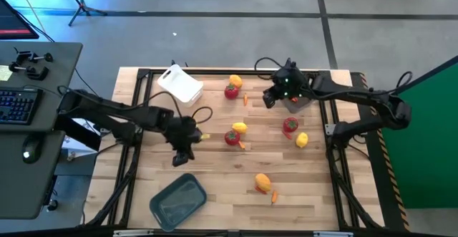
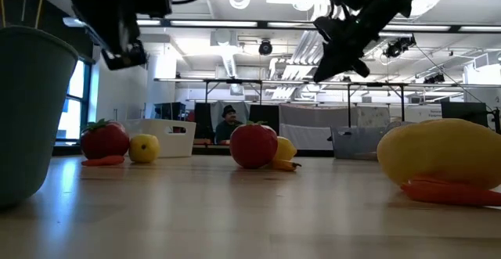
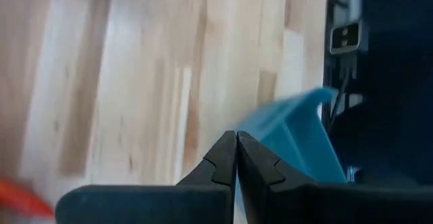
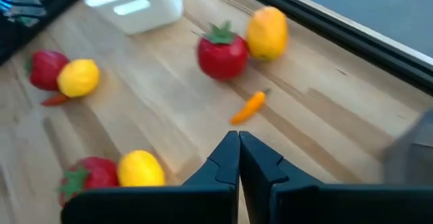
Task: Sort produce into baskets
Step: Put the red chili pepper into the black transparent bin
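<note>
- Two tools are up off the desk, and you can see both pinched fully together with nothing between their fingers: the left tool over the desk's left-middle, the right tool over the far side near the middle.
- You have the grey-blue basket nearest the left tool, just toward the near edge from it; the left wrist view shows one blue corner of it right past the closed fingertips.
- The white basket sits at the far left of the desk, turned at an angle to the planks.
- The dark grey basket lies under the right arm at the far right; in the overhead view you see little of it.
- Ahead of the right tool you see a red fruit with a green leafy top touching a yellow-orange fruit, and closer to the tool a thin orange piece, its long axis diagonal across the wood grain.
- In the desk's middle, another red fruit sits against a yellow fruit.
- To the right, a third red fruit lies near a yellow one.
- Toward the near edge, an oval orange fruit lies beside a small orange-red piece.
- The fruits look smooth, glossy and rounded; the baskets are plain rectangular bins with rounded corners; the desk is pale planked wood in a black frame.
</note>
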